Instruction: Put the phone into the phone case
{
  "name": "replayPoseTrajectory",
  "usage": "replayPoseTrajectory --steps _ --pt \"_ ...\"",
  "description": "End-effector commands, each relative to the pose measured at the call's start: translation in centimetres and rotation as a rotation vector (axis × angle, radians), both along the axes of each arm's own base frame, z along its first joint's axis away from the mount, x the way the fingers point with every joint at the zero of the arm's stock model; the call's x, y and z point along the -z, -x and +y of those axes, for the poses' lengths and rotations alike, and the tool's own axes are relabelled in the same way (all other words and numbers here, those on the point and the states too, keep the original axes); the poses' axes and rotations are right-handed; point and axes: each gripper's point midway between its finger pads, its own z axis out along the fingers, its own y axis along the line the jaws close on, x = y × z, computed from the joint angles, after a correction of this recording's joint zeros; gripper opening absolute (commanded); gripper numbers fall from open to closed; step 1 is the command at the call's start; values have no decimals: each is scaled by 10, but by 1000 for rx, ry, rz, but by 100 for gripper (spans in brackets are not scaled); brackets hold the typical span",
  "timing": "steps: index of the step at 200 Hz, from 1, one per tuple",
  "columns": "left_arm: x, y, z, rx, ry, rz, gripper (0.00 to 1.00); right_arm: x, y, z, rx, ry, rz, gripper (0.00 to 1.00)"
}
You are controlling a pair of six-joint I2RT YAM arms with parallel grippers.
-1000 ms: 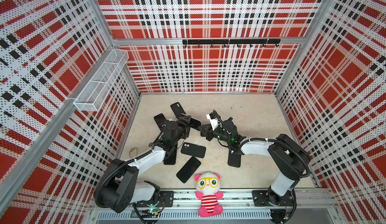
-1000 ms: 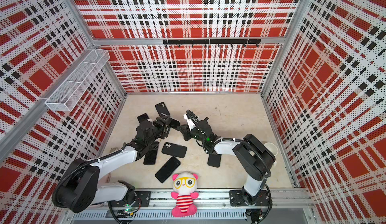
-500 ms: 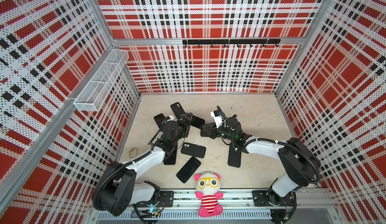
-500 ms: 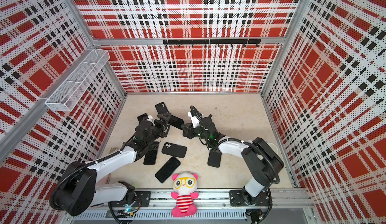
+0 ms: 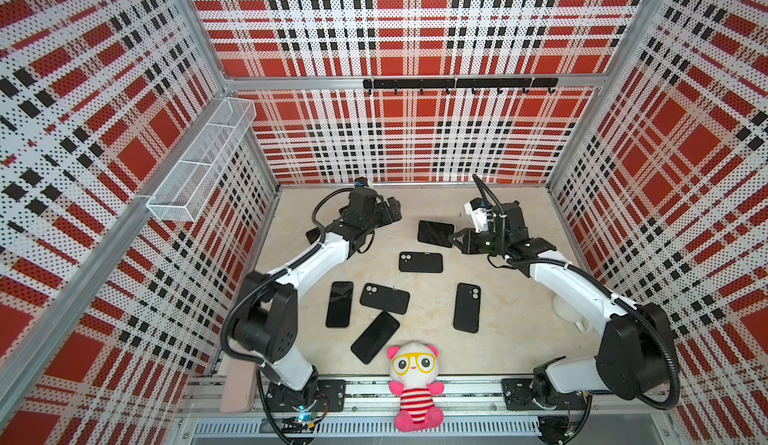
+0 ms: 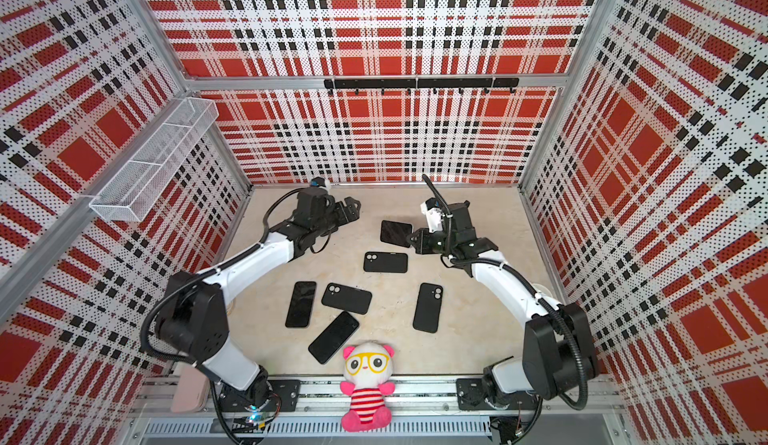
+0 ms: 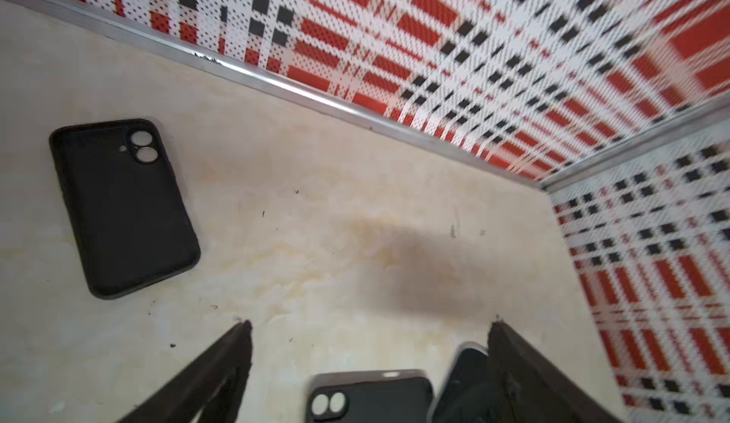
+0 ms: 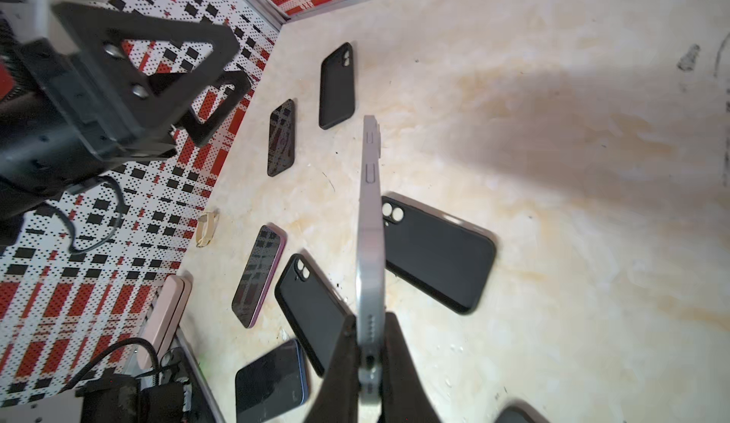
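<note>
Left hand (image 5: 392, 211) has let go of the phone (image 5: 435, 233) and drawn away leftward, fingers wide apart, empty. Phone is now carried by the right hand (image 5: 456, 240) alone, clamped at its bottom end, clear of the desk (image 5: 519, 339), near an empty case (image 5: 420, 262). Judgement: handover done; seating remains.

Phone (image 5: 435, 233) behind case (image 5: 420, 262), plush toy (image 5: 413, 384) before both

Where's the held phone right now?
Phone: right of centre in both top views, clamped in the right tool, just behind a black case.
</note>
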Motion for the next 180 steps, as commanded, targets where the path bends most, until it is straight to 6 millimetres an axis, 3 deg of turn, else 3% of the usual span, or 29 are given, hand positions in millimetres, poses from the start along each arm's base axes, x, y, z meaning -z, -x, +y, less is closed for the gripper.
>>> replayPoseTrajectory --steps 1,23,57,95,180 --pt "37 16 -23 228 -122 110 92 -2 24 -8 -91 -95 147 2" --pt "54 22 -41 324 -86 165 87 5 27 -10 -140 -106 216 2" --pt "86 39 -47 408 -81 240 81 22 24 -3 -188 -122 294 3" --pt "116 57 -43 458 -118 317 75 41 14 3 -218 -132 380 4" --pt "159 79 -32 487 -130 417 64 76 -14 8 -189 -136 467 4"
